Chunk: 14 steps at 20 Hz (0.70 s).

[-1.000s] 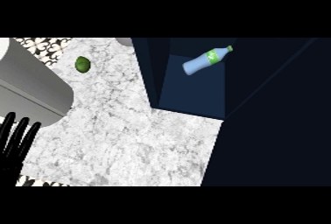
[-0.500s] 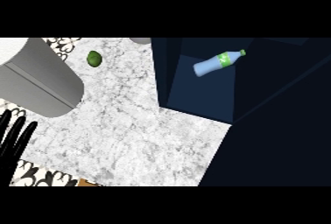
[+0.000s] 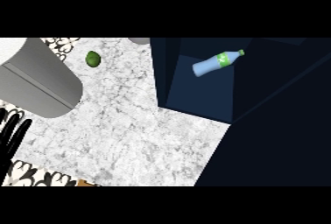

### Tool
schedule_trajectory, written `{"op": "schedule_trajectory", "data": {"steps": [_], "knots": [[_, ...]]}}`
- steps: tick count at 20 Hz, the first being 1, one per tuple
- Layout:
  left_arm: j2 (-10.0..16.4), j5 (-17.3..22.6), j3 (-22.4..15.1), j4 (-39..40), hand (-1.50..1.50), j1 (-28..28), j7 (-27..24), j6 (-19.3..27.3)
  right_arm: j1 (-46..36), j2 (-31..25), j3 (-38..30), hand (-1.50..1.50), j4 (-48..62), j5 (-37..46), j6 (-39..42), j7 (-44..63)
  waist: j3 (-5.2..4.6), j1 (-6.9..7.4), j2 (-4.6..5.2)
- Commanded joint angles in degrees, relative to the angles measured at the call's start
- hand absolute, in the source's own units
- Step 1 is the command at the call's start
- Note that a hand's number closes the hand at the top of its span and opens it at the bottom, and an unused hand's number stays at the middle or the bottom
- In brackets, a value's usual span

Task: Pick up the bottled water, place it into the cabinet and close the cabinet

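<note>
Since a second ago the whole view has slid a little, so the bottled water (image 3: 218, 62) and the small green fruit (image 3: 93, 58) sit further right in the picture, while over the last half second almost nothing has changed. The bottled water lies tilted, its green cap towards the upper right, on a dark blue panel (image 3: 194, 96) just beside the marbled worktop (image 3: 142, 131); whether that panel belongs to the cabinet cannot be told. No hand touches it. The left hand (image 3: 9, 144) shows at the view's left edge, well apart from the bottle, its black fingers (image 3: 23, 127) straight, pointing up and slightly spread, holding nothing. A large grey rounded body (image 3: 39, 83) fills the upper left corner, with the green fruit near it on the worktop.
</note>
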Motion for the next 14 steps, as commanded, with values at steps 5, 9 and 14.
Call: {"op": "schedule_trajectory", "data": {"steps": [5,9,14], "knots": [[0.69,0.87,0.82,1.10,-1.50,0.06,0.26,-1.46,-4.82,3.80,5.37,1.50,0.53,-0.22,-1.28,5.31,0.06,-0.19,0.68],[0.60,1.01,1.01,0.68,-1.50,-0.24,0.15,-1.49,-3.83,5.09,5.36,1.50,1.55,-2.09,-2.26,5.57,0.17,-0.10,1.21],[1.28,0.93,1.45,0.62,-1.50,-1.18,0.23,-2.43,-2.78,5.27,7.61,1.50,3.41,-5.91,-0.36,4.70,0.32,2.08,2.55]]}}
